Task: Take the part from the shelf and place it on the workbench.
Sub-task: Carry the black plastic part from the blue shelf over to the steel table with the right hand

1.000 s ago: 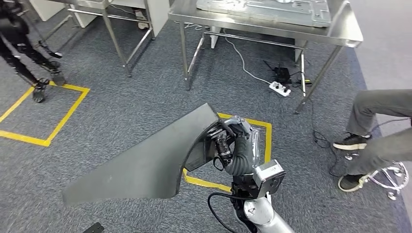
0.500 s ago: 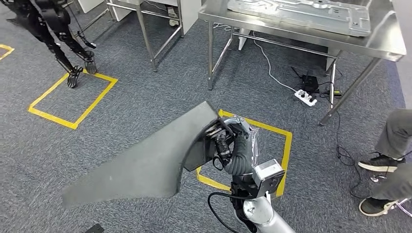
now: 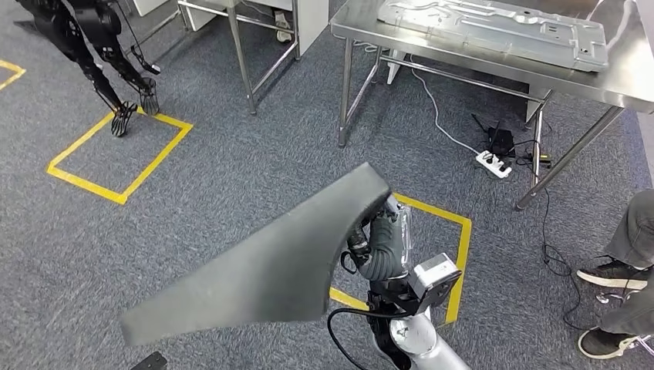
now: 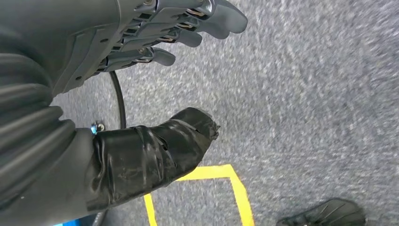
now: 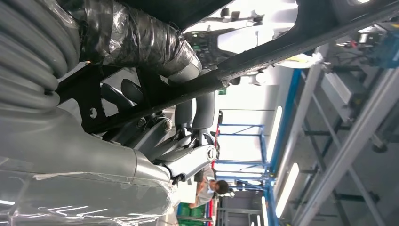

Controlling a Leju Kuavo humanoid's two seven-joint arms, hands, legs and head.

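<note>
Nearest the camera, the right robot hand (image 3: pixel 379 245) is raised on its silver arm and grips the edge of the part (image 3: pixel 266 266), a long dark grey curved panel; in the right wrist view its taped thumb and grey fingers (image 5: pixel 186 117) are closed round the panel's dark rim (image 5: pixel 263 56). The part is held in the air above the carpeted floor (image 3: pixel 231 166), its broad end high by the hand and its narrow tip reaching down to the near left. The left robot hand (image 4: pixel 155 70) hangs over the carpet, empty, with its dark fingers stretched out and apart from the taped thumb. Under the right hand a yellow tape square (image 3: pixel 455 254) marks the floor, and another yellow tape square (image 3: pixel 123 150) lies to the far left, where the black legs of another robot (image 3: pixel 100 54) stand. To the right a seated person's shoes (image 3: pixel 609 308) show. Farther on lie a power strip (image 3: pixel 493 163) and cables, and beyond them stands the steel worktop (image 3: pixel 617 85) carrying a large metal sheet panel (image 3: pixel 493 27).
</note>
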